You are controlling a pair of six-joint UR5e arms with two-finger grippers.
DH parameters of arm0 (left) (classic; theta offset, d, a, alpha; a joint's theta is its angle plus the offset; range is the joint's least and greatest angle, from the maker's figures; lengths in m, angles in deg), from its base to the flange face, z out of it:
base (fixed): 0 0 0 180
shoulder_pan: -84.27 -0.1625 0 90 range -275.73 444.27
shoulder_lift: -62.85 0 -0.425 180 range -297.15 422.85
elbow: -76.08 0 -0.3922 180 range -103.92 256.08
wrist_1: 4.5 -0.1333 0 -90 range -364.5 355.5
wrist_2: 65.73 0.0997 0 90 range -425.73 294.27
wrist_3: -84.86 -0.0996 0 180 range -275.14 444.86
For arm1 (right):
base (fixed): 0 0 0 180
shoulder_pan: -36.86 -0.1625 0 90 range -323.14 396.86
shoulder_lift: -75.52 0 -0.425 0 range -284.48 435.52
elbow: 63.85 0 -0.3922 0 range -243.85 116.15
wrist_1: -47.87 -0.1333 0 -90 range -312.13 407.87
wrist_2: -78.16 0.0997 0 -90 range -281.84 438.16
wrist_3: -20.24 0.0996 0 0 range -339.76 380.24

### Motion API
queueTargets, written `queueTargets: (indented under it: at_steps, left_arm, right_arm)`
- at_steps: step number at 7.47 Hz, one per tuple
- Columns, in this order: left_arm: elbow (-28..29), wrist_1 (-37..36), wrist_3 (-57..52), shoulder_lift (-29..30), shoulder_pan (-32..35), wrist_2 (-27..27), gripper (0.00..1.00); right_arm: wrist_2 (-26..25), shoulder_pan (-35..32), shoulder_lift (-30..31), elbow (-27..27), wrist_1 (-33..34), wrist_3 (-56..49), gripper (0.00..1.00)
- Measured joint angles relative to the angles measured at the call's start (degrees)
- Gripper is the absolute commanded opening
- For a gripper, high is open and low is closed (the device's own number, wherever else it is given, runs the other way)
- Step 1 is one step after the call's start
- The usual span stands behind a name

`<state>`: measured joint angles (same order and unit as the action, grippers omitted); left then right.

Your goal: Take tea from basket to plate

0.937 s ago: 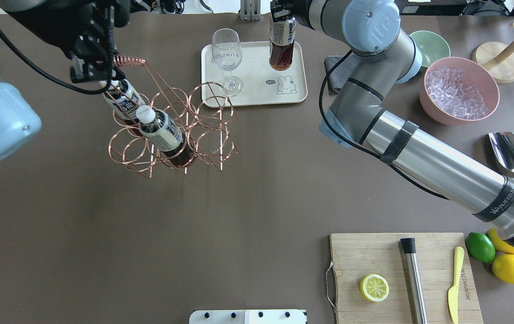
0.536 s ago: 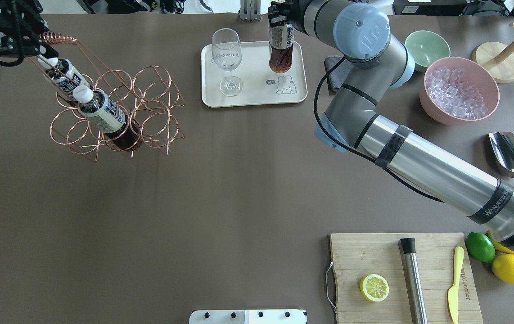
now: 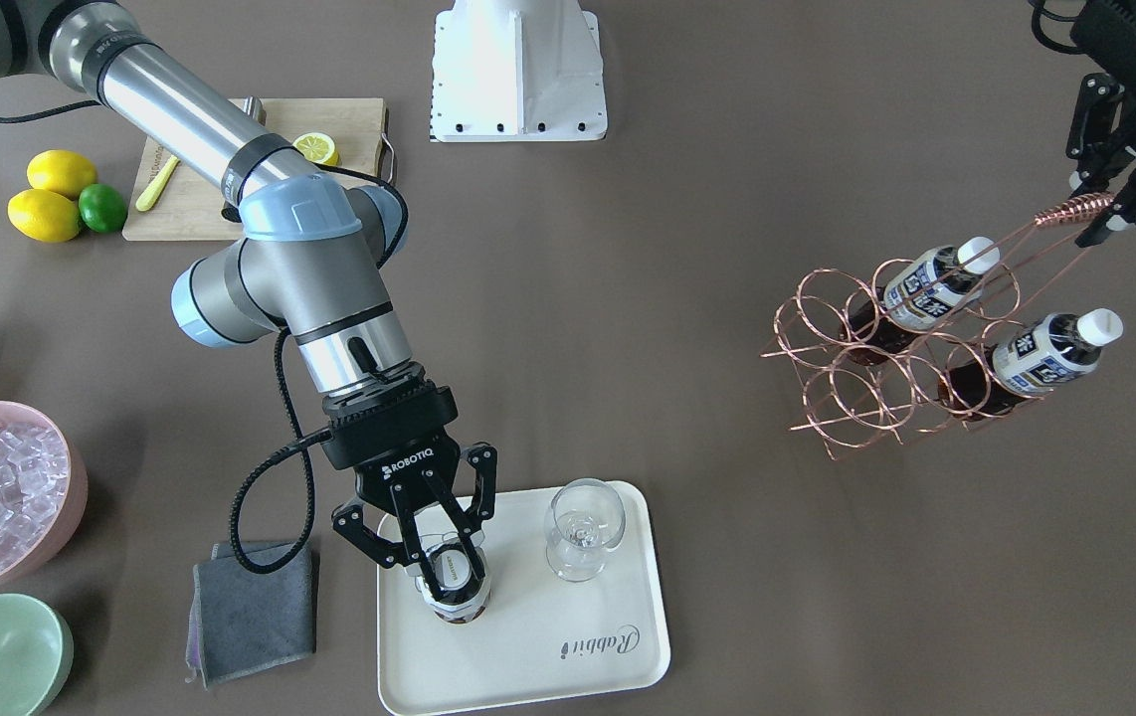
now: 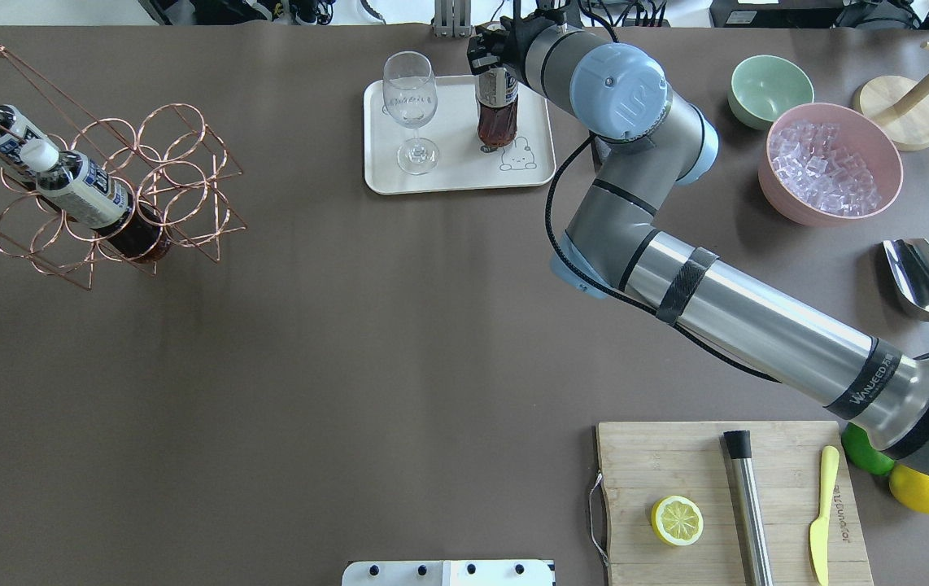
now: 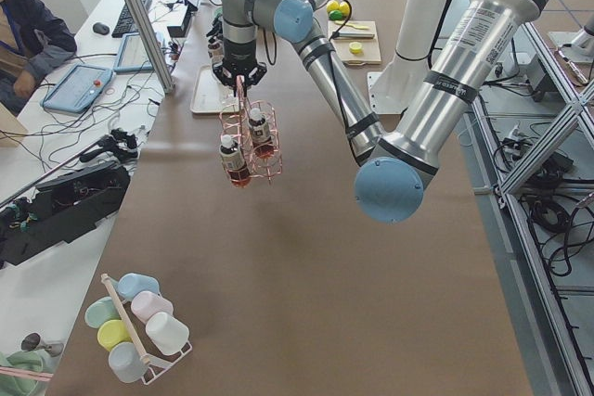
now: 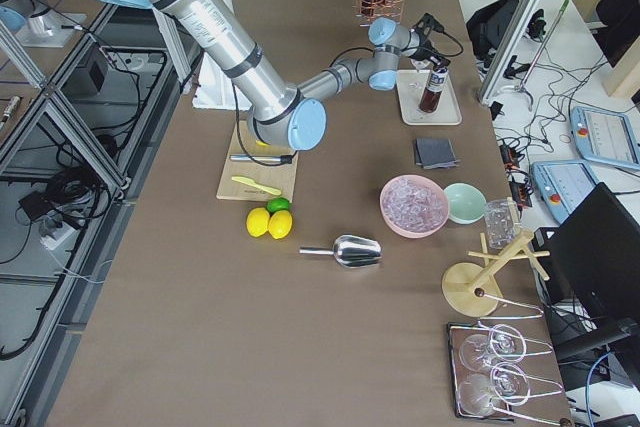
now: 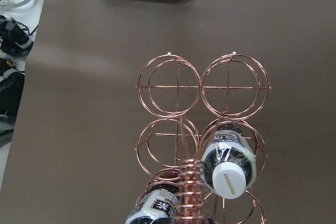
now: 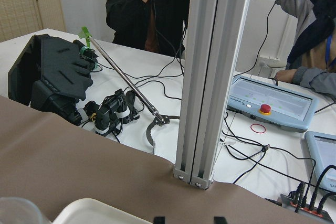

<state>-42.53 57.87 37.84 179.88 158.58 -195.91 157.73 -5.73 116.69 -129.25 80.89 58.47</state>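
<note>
Right gripper (image 3: 444, 557) is clamped on the top of the tea bottle (image 4: 497, 122), which stands upright on the Rabbit plate (image 3: 528, 656). A wine glass (image 3: 583, 527) sits just beside it on the same plate, and a grey cloth (image 3: 255, 607) lies next to the plate. Well off to the side, the left gripper (image 3: 1090, 214) pinches the basket (image 3: 856, 388) by its coiled handle. The basket hangs tilted in the air with two more bottles (image 3: 931, 288) in it.

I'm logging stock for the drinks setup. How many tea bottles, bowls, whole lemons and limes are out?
Tea bottles: 3 (two in the basket, one on the plate)
Bowls: 2
Lemons: 2
Lime: 1
Total: 8
</note>
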Motion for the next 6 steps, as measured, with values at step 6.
queueTargets:
  at_steps: [6]
  left_arm:
    - [15.94,7.53,-20.32,-3.98,8.06,-0.51,0.00]
  right_arm:
    - [-0.11,0.24,-0.11,0.25,-1.39,0.04,1.00]
